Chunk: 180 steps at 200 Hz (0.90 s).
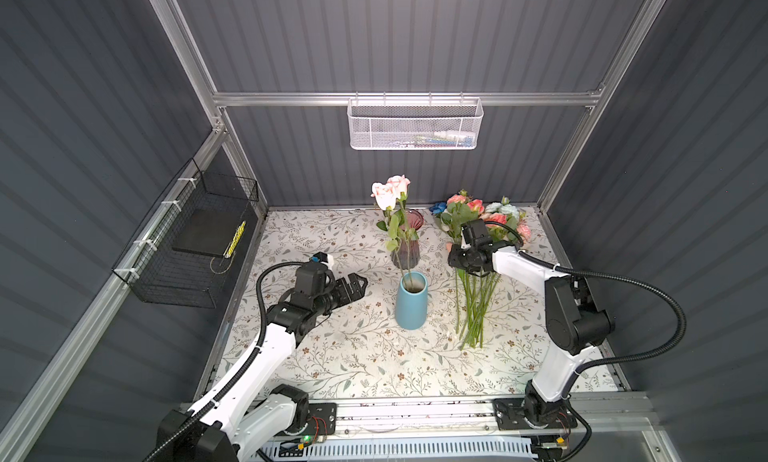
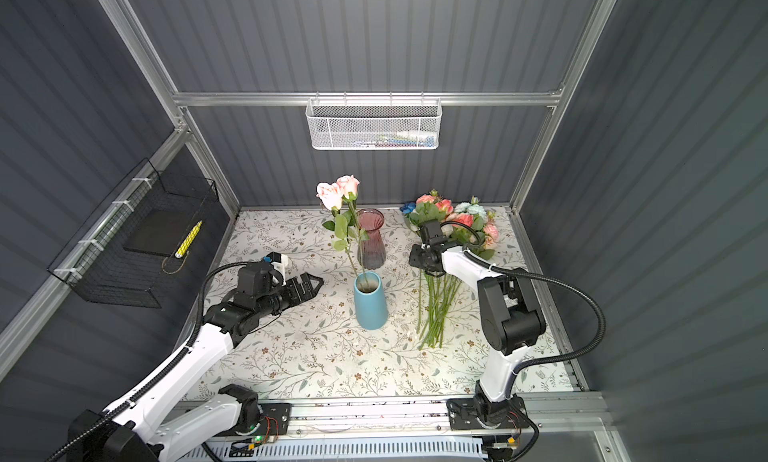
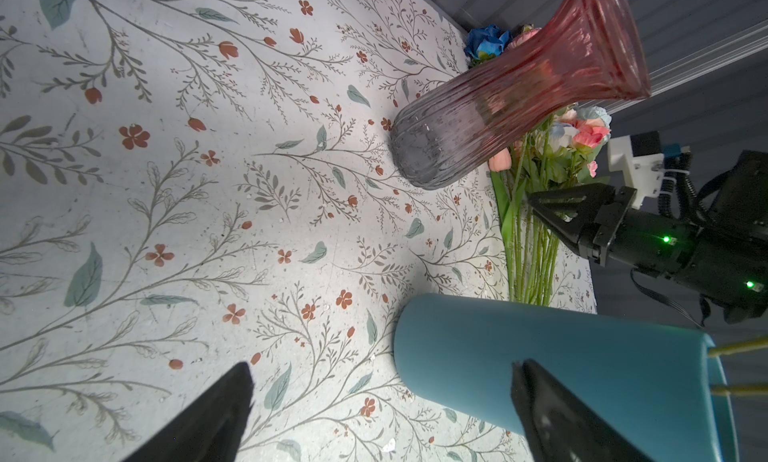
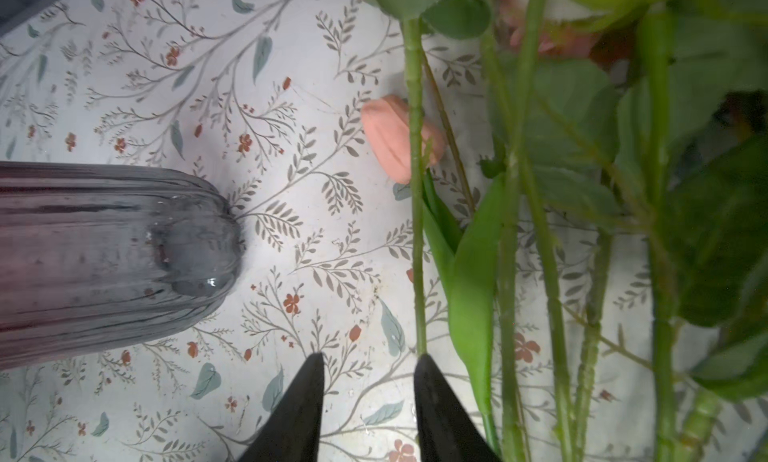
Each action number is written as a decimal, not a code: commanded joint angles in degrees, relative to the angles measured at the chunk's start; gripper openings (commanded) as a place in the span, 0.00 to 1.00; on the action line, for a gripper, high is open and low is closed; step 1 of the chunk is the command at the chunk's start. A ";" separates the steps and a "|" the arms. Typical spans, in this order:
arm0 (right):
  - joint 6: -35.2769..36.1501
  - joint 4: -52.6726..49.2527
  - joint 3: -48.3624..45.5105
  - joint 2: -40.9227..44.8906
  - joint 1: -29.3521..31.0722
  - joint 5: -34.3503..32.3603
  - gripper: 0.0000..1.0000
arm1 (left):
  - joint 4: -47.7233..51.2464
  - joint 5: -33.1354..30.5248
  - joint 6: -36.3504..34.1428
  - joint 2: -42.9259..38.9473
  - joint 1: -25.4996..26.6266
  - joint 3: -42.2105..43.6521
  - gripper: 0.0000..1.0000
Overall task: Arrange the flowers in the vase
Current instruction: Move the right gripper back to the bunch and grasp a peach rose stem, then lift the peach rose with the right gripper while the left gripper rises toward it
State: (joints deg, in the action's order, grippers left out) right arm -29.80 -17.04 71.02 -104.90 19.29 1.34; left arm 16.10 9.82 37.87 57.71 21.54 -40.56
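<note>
Enclosure of dark grey ribbed wall panels [image 1: 415, 35] in an aluminium frame [image 1: 282, 99]. White mesh basket [image 1: 395, 125] hangs on the rear rail at 12 o'clock, black wire basket [image 1: 166, 287] at 9 o'clock. Floral-print tabletop [image 1: 365, 356], brightest at centre.

— Contents of the white mesh basket [image 1: 395, 127]?
— Too small to tell. Same for the load of the black wire basket [image 1: 174, 289].
— Right gripper [image 4: 371, 358]?
— Fingertips buried under its own wrist in both top views; in the right wrist view, cropped at the edge, with one green stem [image 4: 415, 231] lost behind a fingertip.
— Flowers [image 1: 456, 199]?
— Partly covered by the right arm [image 1: 515, 264]; nearest leaves [image 4: 715, 231] a blur. Stem ends of two pink roses [image 1: 390, 187] sunk out of sight in the blue vase [image 1: 411, 310]. Pink glass vase [image 4: 104, 264] cropped too.
</note>
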 commanded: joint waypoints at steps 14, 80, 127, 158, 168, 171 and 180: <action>0.56 -3.53 2.09 -3.25 0.40 -1.61 0.36 | 1.25 -0.49 -0.98 -0.59 -0.45 0.84 1.00; 1.68 -4.23 3.01 -7.37 0.67 -2.86 0.19 | 1.30 -0.15 -0.54 -0.56 -0.45 0.62 1.00; 3.80 3.82 -3.71 1.57 1.48 -1.36 0.00 | 1.15 1.32 -0.45 -2.37 -0.45 -0.01 0.98; 4.82 9.23 -9.77 11.67 2.80 0.02 0.00 | 0.61 3.18 -0.63 -3.75 -0.45 -0.92 0.96; 5.05 10.45 -11.71 15.10 3.39 0.32 0.00 | 0.35 4.13 -0.81 -4.41 -0.45 -1.26 0.95; 5.10 10.78 -12.33 16.11 3.53 0.37 0.00 | 0.23 4.49 -0.86 -4.63 -0.45 -1.44 0.94; 5.37 11.78 -13.89 18.83 4.05 0.48 0.00 | 0.02 5.48 -1.37 -5.25 -0.45 -1.96 0.93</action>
State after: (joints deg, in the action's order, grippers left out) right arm -26.30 -10.74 60.53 -92.47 21.96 0.89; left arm 16.56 11.88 37.87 54.37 21.54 -40.45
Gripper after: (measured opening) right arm 0.064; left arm 0.942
